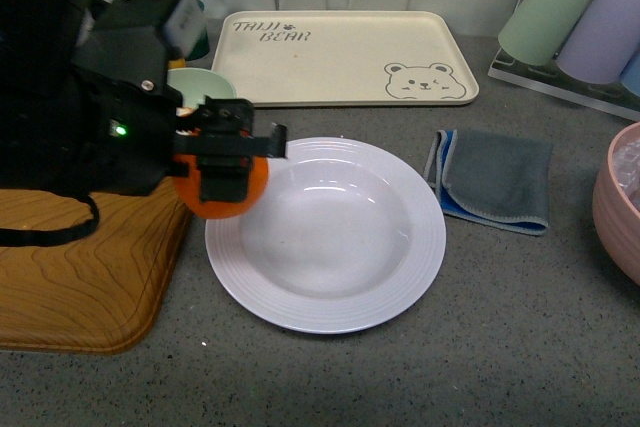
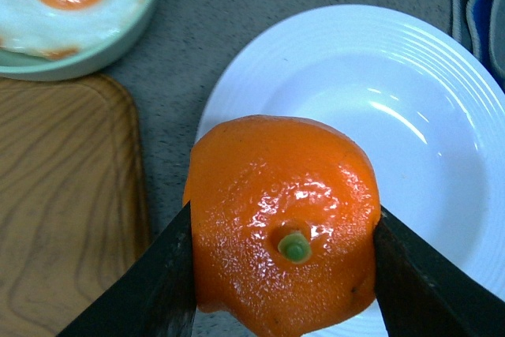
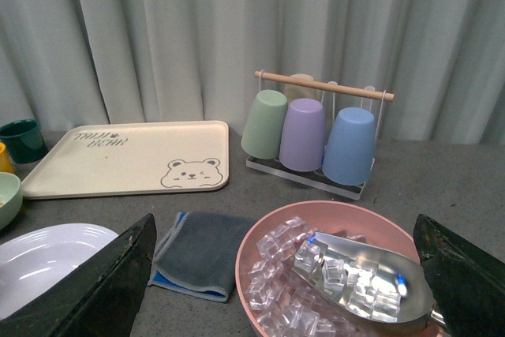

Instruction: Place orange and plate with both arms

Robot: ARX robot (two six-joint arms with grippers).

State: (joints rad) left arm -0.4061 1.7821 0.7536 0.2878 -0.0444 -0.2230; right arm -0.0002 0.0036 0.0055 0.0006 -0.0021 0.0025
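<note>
My left gripper (image 1: pixel 224 162) is shut on the orange (image 1: pixel 222 190), a bright round fruit with a green stem dot. In the left wrist view the orange (image 2: pixel 284 222) sits between both black fingers (image 2: pixel 146 290), held above the left rim of the plate. The plate (image 1: pixel 330 232) is large, round and white with a ribbed rim, on the grey table at the centre; it also shows in the left wrist view (image 2: pixel 394 116) and the right wrist view (image 3: pixel 43 262). My right gripper (image 3: pixel 288 282) is open and empty, raised over a pink bowl, out of the front view.
A wooden tray (image 1: pixel 80 267) lies front left. A green bowl with a fried egg (image 2: pixel 71 5) stands behind it. The cream bear tray (image 1: pixel 340 57) is at the back. A grey cloth (image 1: pixel 495 179), a pink bowl of ice with a metal scoop (image 3: pixel 331 274) and a cup rack (image 3: pixel 312 132) are right.
</note>
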